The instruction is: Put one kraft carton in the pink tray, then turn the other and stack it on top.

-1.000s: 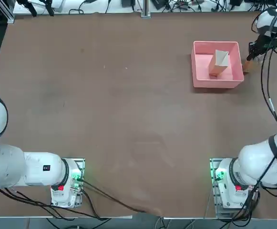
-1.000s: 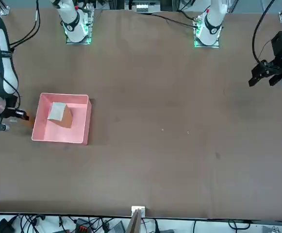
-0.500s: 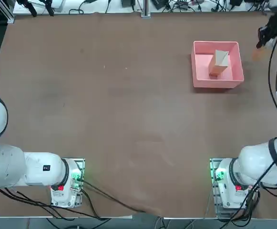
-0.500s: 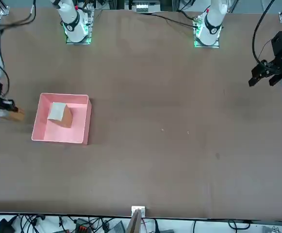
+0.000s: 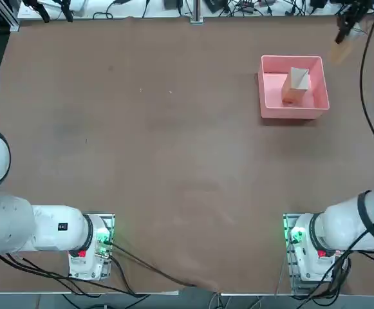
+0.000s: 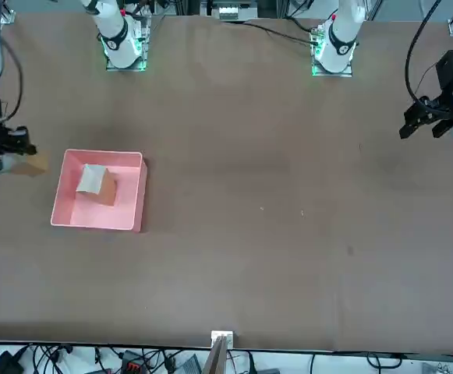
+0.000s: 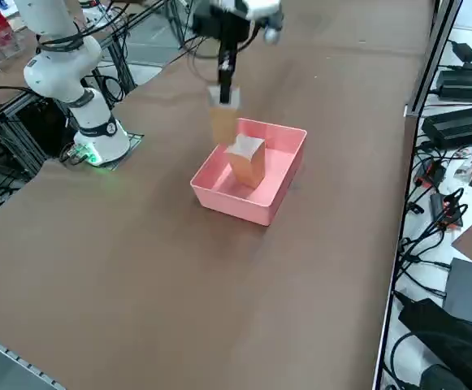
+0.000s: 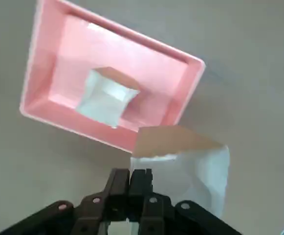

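Your right gripper (image 8: 140, 173) pinched one white-topped brown kraft carton (image 7: 223, 124) near the square pink plastic tray (image 7: 229, 205); its twin (image 7: 248, 167) sat inside, apparently leaving you turning and stacking.

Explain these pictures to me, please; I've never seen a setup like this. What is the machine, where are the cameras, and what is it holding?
Two robot arms are mounted side by side at a brown table; the right one is working. One camera looks straight down, one faces the robot from across the table, one looks down from the robot's right, and one rides on the working wrist.

On the table sits a pink tray with one small brown carton with a whitish top inside it. The right gripper is closed on a second carton, also brown and whitish, holding it up beside the tray, on the robot's right side of it. Presumably that one is meant to go on top of the first.
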Robot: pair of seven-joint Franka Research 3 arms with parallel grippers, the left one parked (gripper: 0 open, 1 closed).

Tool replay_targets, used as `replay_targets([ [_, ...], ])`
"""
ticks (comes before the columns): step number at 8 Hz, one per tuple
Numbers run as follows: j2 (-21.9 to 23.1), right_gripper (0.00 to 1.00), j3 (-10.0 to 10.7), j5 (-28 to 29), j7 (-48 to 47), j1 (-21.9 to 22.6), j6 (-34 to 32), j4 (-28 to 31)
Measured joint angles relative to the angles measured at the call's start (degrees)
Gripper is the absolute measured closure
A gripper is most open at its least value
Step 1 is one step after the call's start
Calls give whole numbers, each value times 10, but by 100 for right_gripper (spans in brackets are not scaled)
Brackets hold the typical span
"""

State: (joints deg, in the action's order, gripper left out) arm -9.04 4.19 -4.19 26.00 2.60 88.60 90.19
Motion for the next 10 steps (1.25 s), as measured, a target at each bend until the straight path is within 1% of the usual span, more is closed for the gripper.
replay_targets([
  [2,10,99,-1,-4,106,41,-7,11],
  [4,19,99,-1,-6,229,51,0,37],
  [5,28,99,0,-6,296,52,22,61],
  [6,43,99,-1,-6,352,53,63,98],
  [8,90,99,-1,-6,430,56,163,200],
  [9,111,99,-1,-6,468,57,203,241],
  [10,125,99,0,-6,505,57,235,269],
])
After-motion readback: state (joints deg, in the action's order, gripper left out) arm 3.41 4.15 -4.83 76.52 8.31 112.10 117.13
